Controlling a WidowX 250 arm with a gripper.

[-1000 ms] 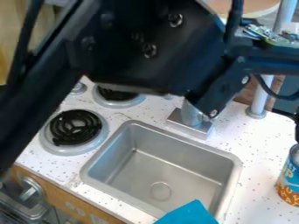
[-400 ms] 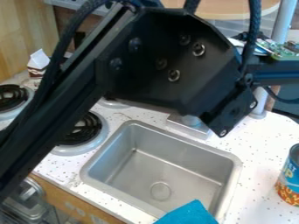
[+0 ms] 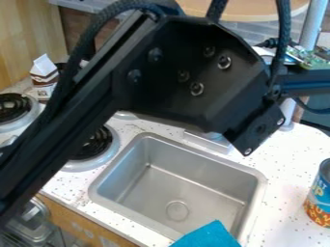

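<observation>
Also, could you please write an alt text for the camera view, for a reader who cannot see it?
A black robot arm crosses above a speckled white counter with a metal sink. Blue cloth overlaps the sink's bottom edge in the picture, a can stands at right, and stove burners and a small carton are at left.

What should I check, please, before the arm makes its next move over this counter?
1. Can upright beside the sink: ok.
2. Blue cloth-like piece off the sink's rim: not ok, it overlaps the near rim in this view.
3. Carton standing near the far burner: ok.
4. Arm out of the camera's line to the stove: not ok, it hides part of the near burner.
5. Burners cool: cannot tell.
</observation>
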